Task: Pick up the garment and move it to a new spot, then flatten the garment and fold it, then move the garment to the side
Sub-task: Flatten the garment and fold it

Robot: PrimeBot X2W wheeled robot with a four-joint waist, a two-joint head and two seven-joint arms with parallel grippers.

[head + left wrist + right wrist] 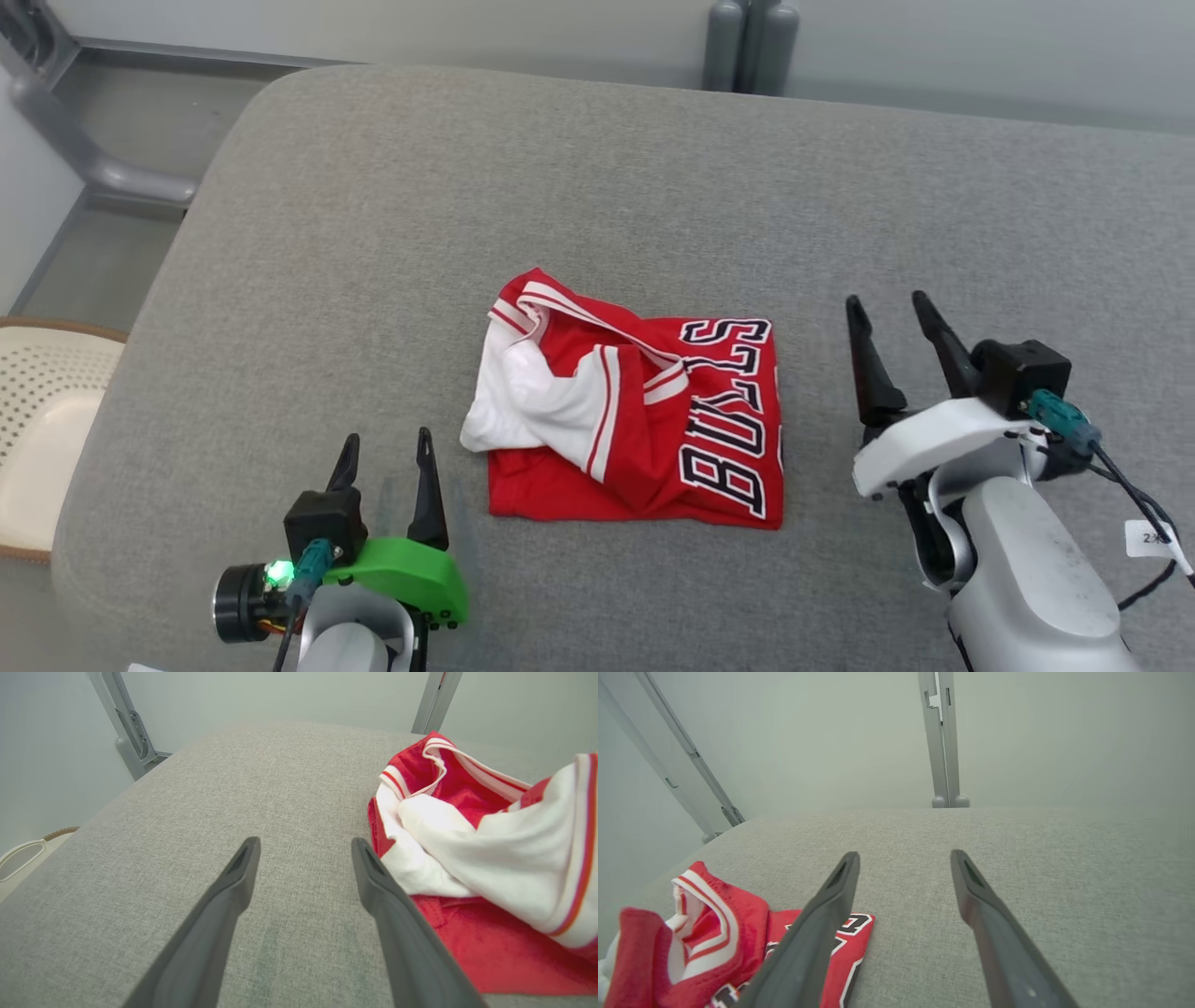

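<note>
The garment [635, 411] is a red and white jersey with dark lettering, lying folded into a rough rectangle in the middle of the grey padded table [597, 205]. Its white lining and a striped edge are bunched up on its left half. My left gripper [386, 450] stands open near the front edge, just left of the garment, touching nothing. My right gripper [889, 310] is open to the garment's right, a short way off it. The left wrist view has the garment [472, 858] right of the open fingers [238, 877]. In the right wrist view the garment [714, 947] lies at lower left.
A pale perforated basket [37, 420] stands off the table's left edge. Grey metal frame posts [747, 42] rise behind the table's far edge, and another frame leg [84, 159] stands at the far left. Bare grey table surface surrounds the garment.
</note>
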